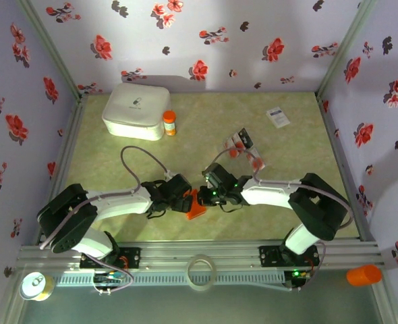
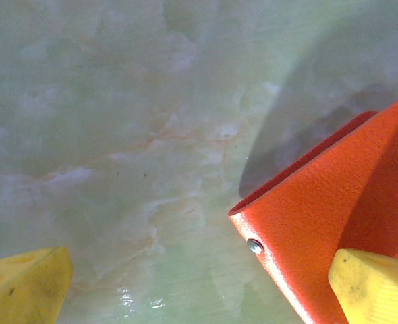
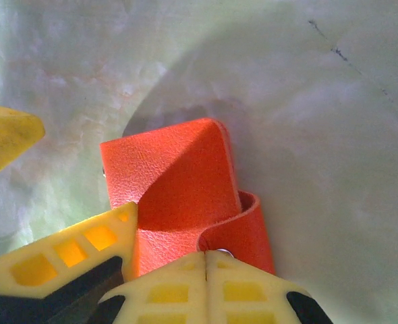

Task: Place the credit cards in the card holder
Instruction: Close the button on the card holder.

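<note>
The orange card holder point(image 1: 195, 206) lies near the front middle of the table, between my two grippers. My right gripper point(image 3: 206, 262) is shut on the curled flap of the card holder point(image 3: 179, 182), lifting that flap a little. My left gripper point(image 2: 199, 277) stands open; its right finger point(image 2: 374, 287) rests over one corner of the card holder point(image 2: 334, 216), while its left finger point(image 2: 23, 287) is over bare table. Several dark, red-blotched credit cards point(image 1: 243, 145) lie loose behind the right gripper point(image 1: 208, 196), apart from both grippers. The left gripper point(image 1: 185, 196) faces it across the holder.
A white box point(image 1: 137, 110) and a small orange-capped bottle point(image 1: 169, 123) stand at the back left. A white printed card point(image 1: 278, 117) lies at the back right. Off the table's front edge are a tape ring point(image 1: 202, 271) and an orange cup point(image 1: 364, 275).
</note>
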